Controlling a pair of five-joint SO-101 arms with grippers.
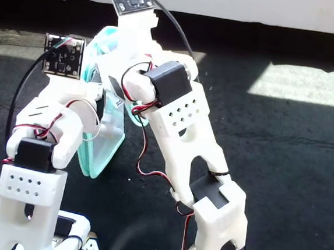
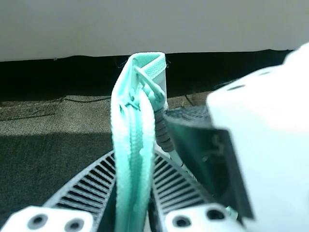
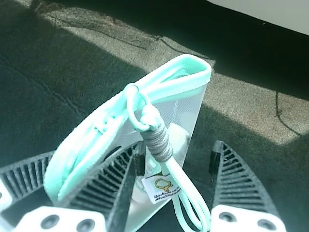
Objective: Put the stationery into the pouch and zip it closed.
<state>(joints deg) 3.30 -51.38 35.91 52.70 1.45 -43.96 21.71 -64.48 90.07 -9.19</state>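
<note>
— Where's the mesh pouch (image 1: 104,146)?
— Upright between both arms, over the black table (image 1: 280,170). The left gripper (image 2: 135,162) is pinched closed on its zip edge.
— And the right gripper (image 3: 177,147)?
— Spread wide, with the pull cord (image 3: 158,137) hanging between its fingers, ungripped.

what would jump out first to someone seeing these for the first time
A mint green pouch is held upright over the black table, its zipper edge pinched in the left hand. Its pull cord dangles inside the open right hand.
</note>
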